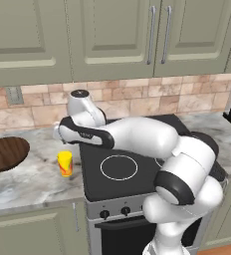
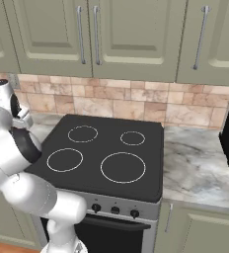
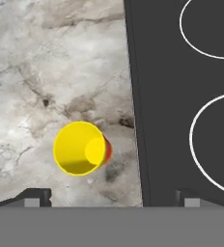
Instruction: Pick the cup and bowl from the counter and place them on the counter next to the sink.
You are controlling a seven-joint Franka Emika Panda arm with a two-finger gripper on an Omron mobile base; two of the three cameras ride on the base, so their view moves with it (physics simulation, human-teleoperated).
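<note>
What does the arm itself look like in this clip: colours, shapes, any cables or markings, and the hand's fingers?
The arm is glossy white with rounded, tubular links and dark grey to black bands at its joints. No cables show, and any marking is too small to tell. The hand ends in two small dark, blocky fingertips.

My arm (image 1: 137, 137) is white with dark joints. The cup (image 3: 80, 148) is bright yellow with a red-orange mark on its side. Toward the counter's left edge, the bowl (image 1: 6, 153) is dark brown with wood grain. The counter (image 1: 33, 182) is grey-white marbled stone. The stove top (image 2: 101, 153) is black with thin white rings. The cabinets (image 1: 107, 35) are olive-green, and the backsplash (image 2: 111, 101) is tan and pinkish brick tile.
</note>
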